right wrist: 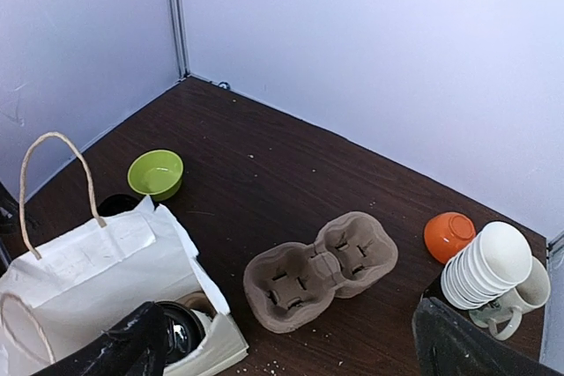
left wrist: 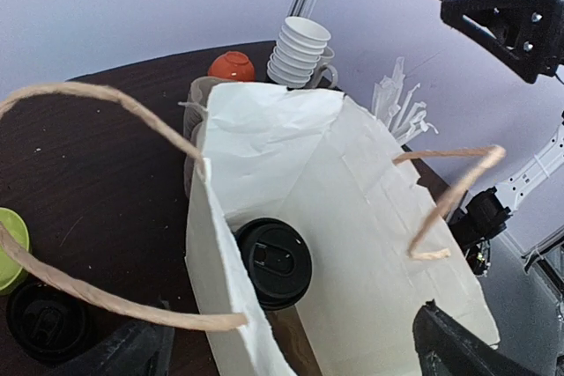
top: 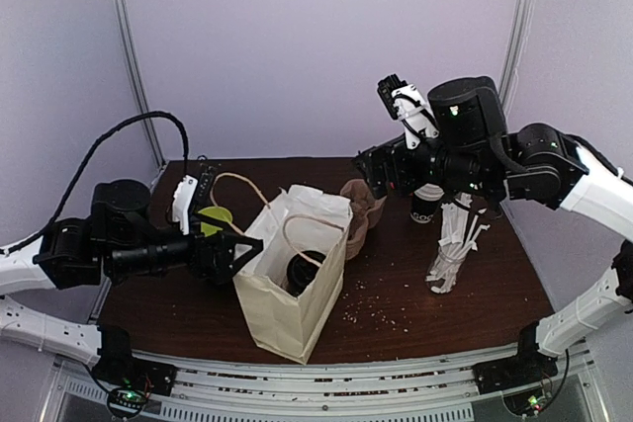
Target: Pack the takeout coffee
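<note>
The takeout coffee stands inside the white paper bag (top: 297, 294); only its black lid (left wrist: 273, 261) shows, also in the top view (top: 302, 269) and the right wrist view (right wrist: 176, 334). My left gripper (top: 245, 256) is open at the bag's left side. In its wrist view the gripper (left wrist: 291, 354) spans the bag's open mouth, with the bag's left wall between the fingers (left wrist: 132, 350). My right gripper (top: 376, 170) is open and empty. It hangs high behind the bag, above the cardboard carrier, and its wrist view (right wrist: 291, 350) looks down on the table.
A brown cardboard cup carrier (right wrist: 322, 270) lies behind the bag. A green bowl (right wrist: 156, 172) and a black stack of lids (left wrist: 44, 323) sit left of the bag. An orange bowl (right wrist: 449, 235), stacked white cups (right wrist: 489, 261) and a glass of wrapped straws (top: 455, 244) stand at the right.
</note>
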